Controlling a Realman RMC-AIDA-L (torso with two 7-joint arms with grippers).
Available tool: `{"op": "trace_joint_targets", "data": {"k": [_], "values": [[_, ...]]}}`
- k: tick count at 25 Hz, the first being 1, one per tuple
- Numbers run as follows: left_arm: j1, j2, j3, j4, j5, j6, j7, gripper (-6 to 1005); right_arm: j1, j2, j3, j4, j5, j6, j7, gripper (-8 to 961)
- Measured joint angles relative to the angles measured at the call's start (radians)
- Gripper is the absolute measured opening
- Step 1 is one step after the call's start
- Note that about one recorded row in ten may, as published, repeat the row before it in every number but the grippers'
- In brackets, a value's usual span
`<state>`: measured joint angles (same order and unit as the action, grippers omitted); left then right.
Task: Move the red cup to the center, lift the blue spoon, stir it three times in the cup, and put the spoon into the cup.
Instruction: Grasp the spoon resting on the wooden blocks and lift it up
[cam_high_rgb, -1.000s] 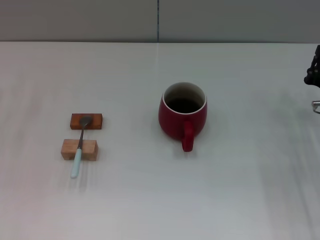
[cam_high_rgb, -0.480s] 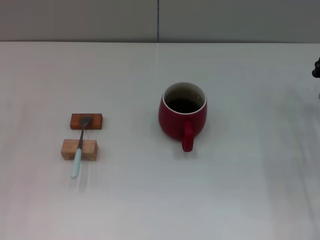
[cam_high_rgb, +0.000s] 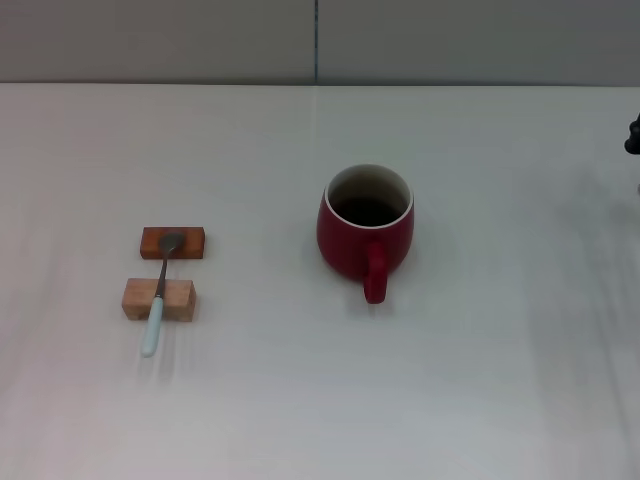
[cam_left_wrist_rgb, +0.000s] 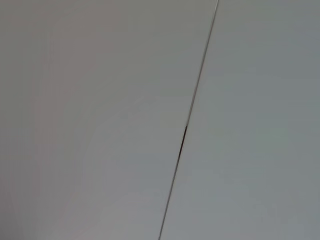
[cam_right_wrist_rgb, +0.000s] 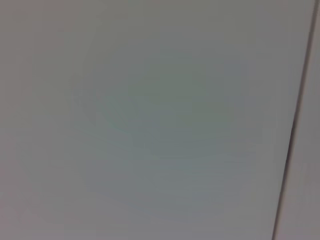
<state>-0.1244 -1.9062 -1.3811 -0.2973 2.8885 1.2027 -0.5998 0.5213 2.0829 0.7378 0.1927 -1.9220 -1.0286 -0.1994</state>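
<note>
Red cup (cam_high_rgb: 366, 228), blue spoon (cam_high_rgb: 157, 297) across 2 blocks (cam_high_rgb: 172, 242) only in head view; wrist views blank.

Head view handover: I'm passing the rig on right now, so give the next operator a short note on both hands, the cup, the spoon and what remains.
Right hand: only a dark sliver at the right edge of the head view, clear of the cup; grip not visible. Left hand: out of view.
Red cup: upright near the table's middle, handle toward the robot.
Blue spoon: on the robot's left, lying across two wooden blocks, bowl on the far one.
Done: cup looks centred.
Left: lift the spoon, stir three times, leave it in the cup.
</note>
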Motion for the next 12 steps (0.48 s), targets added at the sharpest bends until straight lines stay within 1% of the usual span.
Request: {"op": "trace_joint_targets", "data": {"k": [2, 3, 5, 6, 8, 9, 10, 11, 12], "values": [[0.032, 0.006, 0.032, 0.017, 0.0, 0.047, -0.009, 720, 0.006, 0.0, 0.016, -0.008, 0.0, 0.002, 0.0, 43], [0.032, 0.006, 0.032, 0.017, 0.0, 0.047, -0.009, 719, 0.008, 0.0, 0.024, -0.011, 0.0, 0.002, 0.0, 43], [0.049, 0.006, 0.049, 0.036, 0.0, 0.09, -0.024, 719, 0.011, 0.0, 0.032, -0.014, 0.0, 0.002, 0.0, 43], [0.063, -0.004, 0.066, 0.062, 0.0, 0.143, -0.033, 719, 0.018, -0.001, 0.051, -0.021, 0.0, 0.002, 0.0, 43], [0.07, -0.02, 0.079, 0.096, 0.0, 0.185, -0.029, 718, 0.022, -0.002, 0.059, -0.026, 0.0, 0.002, 0.0, 43], [0.07, -0.02, 0.079, 0.096, 0.0, 0.185, -0.029, 718, 0.026, -0.003, 0.067, -0.029, 0.0, 0.002, 0.0, 43], [0.071, -0.031, 0.083, 0.113, 0.0, 0.203, -0.026, 718, 0.028, -0.003, 0.072, -0.032, 0.0, 0.002, 0.0, 43], [0.072, -0.053, 0.088, 0.153, 0.0, 0.239, -0.019, 717, 0.033, -0.005, 0.08, -0.038, 0.0, 0.002, 0.0, 43], [0.072, -0.053, 0.088, 0.153, 0.0, 0.239, -0.019, 717, 0.036, -0.006, 0.084, -0.04, 0.0, 0.002, 0.0, 43]]}}
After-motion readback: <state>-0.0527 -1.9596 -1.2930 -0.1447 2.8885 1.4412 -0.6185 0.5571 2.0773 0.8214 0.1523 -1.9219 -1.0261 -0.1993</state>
